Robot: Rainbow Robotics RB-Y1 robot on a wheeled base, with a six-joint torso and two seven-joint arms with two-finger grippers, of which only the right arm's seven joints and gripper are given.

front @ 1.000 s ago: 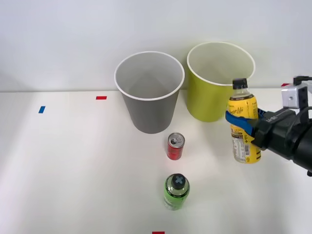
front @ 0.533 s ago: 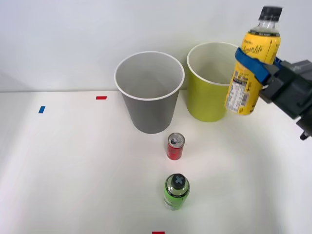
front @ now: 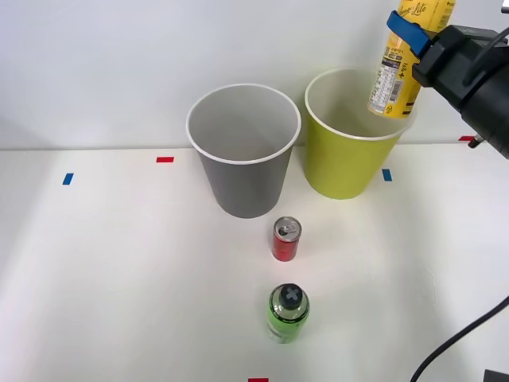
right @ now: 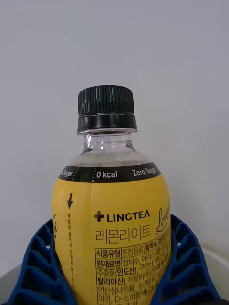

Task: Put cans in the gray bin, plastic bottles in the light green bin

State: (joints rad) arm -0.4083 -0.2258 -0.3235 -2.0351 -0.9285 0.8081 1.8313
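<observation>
Front view: the right tool (front: 415, 36), at the end of a black arm entering from the right, is closed around the middle of the yellow-labelled plastic bottle (front: 402, 60), its blue ribbed fingers (front: 407, 28) wrapping the label. The bottle is held clear of the bench (front: 119, 278), tilted slightly, with its base above the opening of the light green bin (front: 350, 139), just over the rim on that bin's right side; its upper part is cut off by the picture's edge.

The light green bin stands toward the far edge of the bench, right of centre. The gray bin (front: 244, 151) stands just beside it on the left, the two rims close together; whether they touch cannot be told. A red can (front: 286, 239) stands upright on the bench in front of the gray bin, nearer the front edge. A green bottle (front: 288, 313) stands further toward the front edge, in line with the can and apart from it.

Right wrist view: the bottle (right: 112, 209) is upright between the two blue fingers (right: 183, 267), which press against both sides of its yellow label. Its black screw cap (right: 106, 108) is on, and a black band circles the shoulder.
</observation>
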